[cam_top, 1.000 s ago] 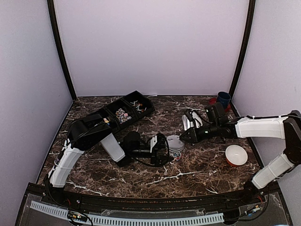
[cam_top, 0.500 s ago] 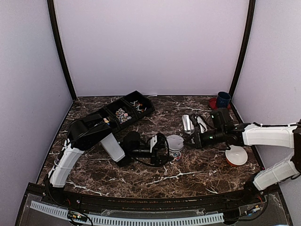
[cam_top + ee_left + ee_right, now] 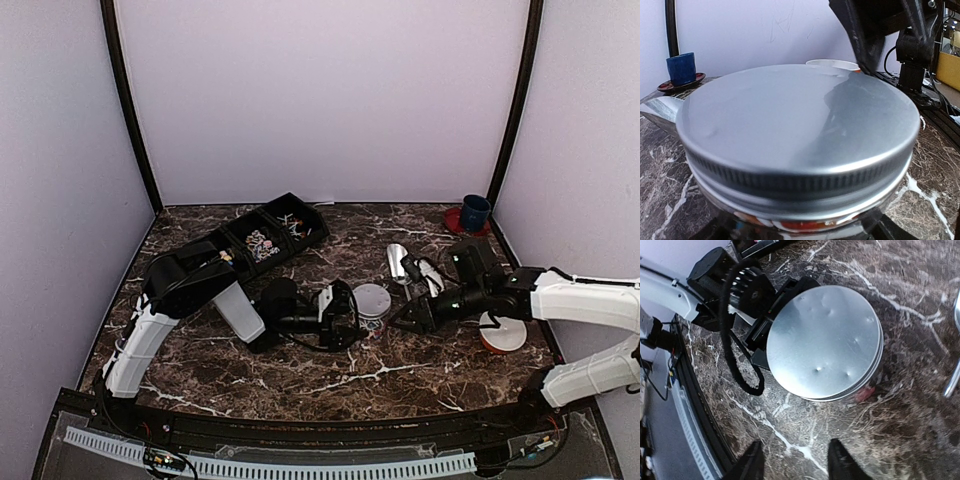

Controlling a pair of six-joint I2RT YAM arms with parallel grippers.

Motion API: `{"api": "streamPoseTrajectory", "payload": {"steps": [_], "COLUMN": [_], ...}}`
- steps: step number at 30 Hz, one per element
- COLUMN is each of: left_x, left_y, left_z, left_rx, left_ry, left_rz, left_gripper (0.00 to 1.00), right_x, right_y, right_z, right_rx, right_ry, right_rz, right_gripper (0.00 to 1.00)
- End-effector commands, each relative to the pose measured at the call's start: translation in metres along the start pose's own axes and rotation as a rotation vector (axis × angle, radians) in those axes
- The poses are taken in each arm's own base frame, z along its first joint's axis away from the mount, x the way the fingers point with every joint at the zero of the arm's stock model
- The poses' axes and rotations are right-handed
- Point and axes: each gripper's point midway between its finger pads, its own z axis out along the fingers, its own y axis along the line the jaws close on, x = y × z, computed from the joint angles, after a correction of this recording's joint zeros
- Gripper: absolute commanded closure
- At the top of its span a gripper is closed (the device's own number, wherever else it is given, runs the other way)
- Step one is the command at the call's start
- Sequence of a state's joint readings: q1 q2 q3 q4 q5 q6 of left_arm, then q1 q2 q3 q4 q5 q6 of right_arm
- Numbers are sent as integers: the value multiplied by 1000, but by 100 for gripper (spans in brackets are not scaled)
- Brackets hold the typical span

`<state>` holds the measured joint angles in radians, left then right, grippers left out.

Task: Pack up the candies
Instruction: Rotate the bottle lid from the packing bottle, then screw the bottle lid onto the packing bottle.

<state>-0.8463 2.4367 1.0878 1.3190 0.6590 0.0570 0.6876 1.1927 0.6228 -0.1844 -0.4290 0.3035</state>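
Note:
A small clear jar (image 3: 373, 300) with a flat silver lid (image 3: 825, 340) stands mid-table. Red and white candies (image 3: 805, 225) show through its glass below the lid. My left gripper (image 3: 352, 318) is shut on the jar from its left side, its dark fingers at the jar's lower corners in the left wrist view. My right gripper (image 3: 796, 462) hangs open over bare marble just right of and nearer than the jar, with nothing between its fingers. More candies (image 3: 262, 243) lie in the black tray (image 3: 300, 212) at the back left.
A metal scoop (image 3: 398, 262) lies on the table behind the jar. A white bowl (image 3: 500, 328) sits at the right under my right arm. A blue cup (image 3: 476, 210) on a red saucer stands in the back right corner.
My right gripper has drawn back from the jar's lid towards the near right, and its jaws have opened. The left gripper and the jar have stayed put.

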Motion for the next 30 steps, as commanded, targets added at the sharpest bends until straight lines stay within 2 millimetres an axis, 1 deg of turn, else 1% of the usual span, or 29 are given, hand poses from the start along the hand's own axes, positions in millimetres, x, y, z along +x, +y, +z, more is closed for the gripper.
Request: {"api": "streamPoseTrajectory", "payload": {"steps": [1, 2, 3, 5, 7, 9, 12, 16, 17, 18, 22, 26, 30], "left_x": [91, 91, 90, 89, 87, 86, 87, 87, 87, 87, 87, 87, 86], "left_y": [-14, -16, -18, -20, -28, -32, -37, -39, -40, -41, -43, -44, -46], "left_z": [-22, -22, -21, -21, -21, -21, -20, -19, -19, -19, -18, -17, -17], "left_rx": [21, 33, 44, 60, 103, 123, 150, 172, 176, 181, 193, 204, 216], "left_ry": [240, 238, 236, 231, 227, 227, 230, 227, 226, 226, 226, 223, 222], "left_rz": [-257, -257, -256, -253, -252, -247, -243, -245, -247, -248, -252, -253, -255], "left_gripper": [24, 24, 24, 24, 24, 24, 24, 24, 24, 24, 24, 24, 24], "right_x": [-35, -42, -50, -58, -64, -69, -68, -68, -67, -65, -62, -71, -65], "right_y": [9, 10, 14, 16, 13, 10, 8, 7, 8, 11, 23, 21, 19], "right_z": [-25, -29, -33, -35, -34, -30, -18, -5, -3, -1, 0, 2, 13], "right_rx": [64, 77, 77, 90, 117, 135, 123, 97, 85, 63, -2, 22, -15], "right_ry": [-95, -112, -128, -136, -132, -115, -66, -44, -40, -36, -59, -85, -26], "right_rz": [-147, -175, -218, -287, -347, -397, -489, -610, -638, -672, -808, -854, -880], "right_gripper": [44, 37, 33, 27, 24, 23, 21, 18, 13, 2, 3, 3, 3]}}
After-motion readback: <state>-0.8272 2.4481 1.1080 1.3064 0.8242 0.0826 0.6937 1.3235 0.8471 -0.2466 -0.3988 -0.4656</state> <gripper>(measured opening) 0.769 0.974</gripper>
